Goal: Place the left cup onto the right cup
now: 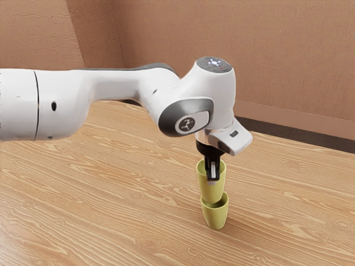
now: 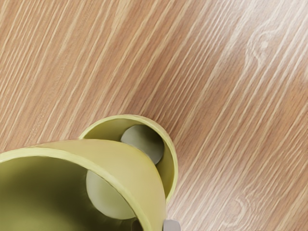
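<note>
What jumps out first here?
One yellow-green cup stands on the wooden table, with another yellow-green cup held in the air above it. The big white arm reaches in from the exterior view's left. Its black pincer grips the upper cup's rim from above.

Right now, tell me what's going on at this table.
The arm's gripper holds the top cup by its rim, with one finger against the outer wall. That cup is upright, its base held over the mouth of the bottom cup, which stands on the table. The stack isn't made, and the gripper has not let go yet.
</note>
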Robot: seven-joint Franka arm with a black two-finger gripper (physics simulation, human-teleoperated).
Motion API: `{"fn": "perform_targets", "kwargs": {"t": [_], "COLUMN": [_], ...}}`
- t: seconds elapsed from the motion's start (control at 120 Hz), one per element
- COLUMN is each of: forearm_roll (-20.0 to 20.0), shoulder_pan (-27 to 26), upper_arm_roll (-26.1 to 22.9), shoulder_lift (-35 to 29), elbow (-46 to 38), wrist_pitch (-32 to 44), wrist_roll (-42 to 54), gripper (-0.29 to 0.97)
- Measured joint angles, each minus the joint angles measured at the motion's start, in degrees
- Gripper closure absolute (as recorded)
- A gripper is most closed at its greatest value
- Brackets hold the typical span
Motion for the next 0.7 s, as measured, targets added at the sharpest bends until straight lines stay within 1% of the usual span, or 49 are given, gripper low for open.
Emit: {"fn": "perform_targets", "kwargs": {"t": [0.7], "forearm_roll": [0.00], "shoulder_pan": [-0.04], "upper_arm_roll": [0.00], "shoulder_lift": [1.28], "elbow": [0.01], "wrist_pitch": [0.06], "wrist_roll": [-0.05], "gripper": [0.79]}}
